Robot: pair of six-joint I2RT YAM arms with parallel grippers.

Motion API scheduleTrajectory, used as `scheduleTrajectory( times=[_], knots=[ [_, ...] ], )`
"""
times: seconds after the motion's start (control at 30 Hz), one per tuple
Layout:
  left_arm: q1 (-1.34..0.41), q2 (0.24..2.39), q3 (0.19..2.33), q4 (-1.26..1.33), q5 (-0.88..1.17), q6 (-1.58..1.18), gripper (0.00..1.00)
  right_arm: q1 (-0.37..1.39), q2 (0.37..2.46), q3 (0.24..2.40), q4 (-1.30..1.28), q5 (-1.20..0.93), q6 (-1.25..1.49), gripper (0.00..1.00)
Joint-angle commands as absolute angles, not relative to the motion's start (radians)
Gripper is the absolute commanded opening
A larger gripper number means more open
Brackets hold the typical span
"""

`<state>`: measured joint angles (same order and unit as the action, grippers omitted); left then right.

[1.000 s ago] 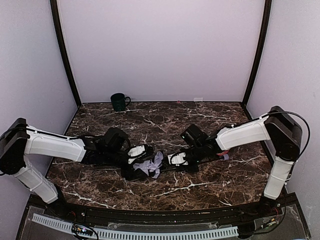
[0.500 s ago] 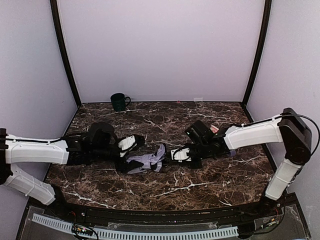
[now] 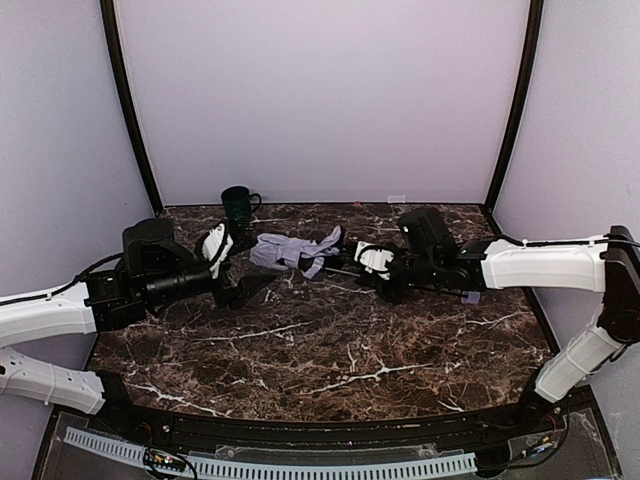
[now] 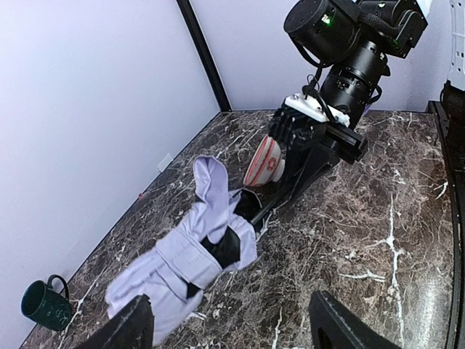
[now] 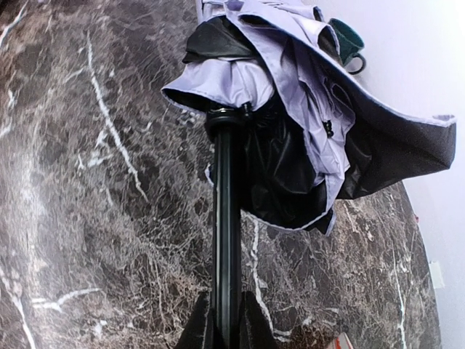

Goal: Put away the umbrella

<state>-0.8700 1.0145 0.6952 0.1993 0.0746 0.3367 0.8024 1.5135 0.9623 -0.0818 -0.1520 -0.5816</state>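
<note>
The umbrella (image 3: 293, 250) is half folded, with pale lavender fabric bunched round black lining, and hangs above the back of the table. Its thin black shaft (image 5: 227, 218) runs to a small lavender handle (image 3: 470, 297). My right gripper (image 3: 350, 264) is shut on the shaft, and its fingers (image 5: 205, 323) pinch it just behind the canopy (image 5: 290, 94). My left gripper (image 3: 250, 287) is open and empty, left of and higher than the fabric. In the left wrist view its gripper (image 4: 232, 309) is spread wide, with the umbrella (image 4: 196, 254) ahead of it, apart.
A dark green mug (image 3: 238, 203) stands at the back left by the wall, just behind the umbrella; it also shows in the left wrist view (image 4: 45, 305). A red-patterned bowl (image 4: 265, 160) sits under the right arm. Black frame posts stand at both back corners.
The right gripper has lifted the umbrella by its shaft from the table's middle toward the back. The left gripper has come off the fabric and drawn back to the left.
</note>
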Motion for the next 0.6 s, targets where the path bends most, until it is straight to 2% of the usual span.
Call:
scheduleTrajectory(
  times=[0.0, 0.37, 0.5, 0.57],
  knots=[
    [-0.873, 0.973, 0.71, 0.212, 0.024, 0.274, 0.77, 0.755, 1.435, 0.982, 0.17, -0.166, -0.347, 0.0],
    [-0.841, 1.005, 0.804, 0.411, 0.012, -0.012, 0.91, 0.759, 1.487, 0.949, 0.788, -0.134, -0.002, 0.0],
    [-0.796, 1.095, 0.926, 0.499, 0.009, -0.106, 0.99, 0.819, 1.521, 0.96, 0.882, -0.049, -0.022, 0.0],
    [-0.777, 1.131, 0.961, 0.592, 0.022, -0.14, 0.99, 0.85, 1.539, 0.968, 0.913, -0.013, -0.036, 0.0]
  ],
)
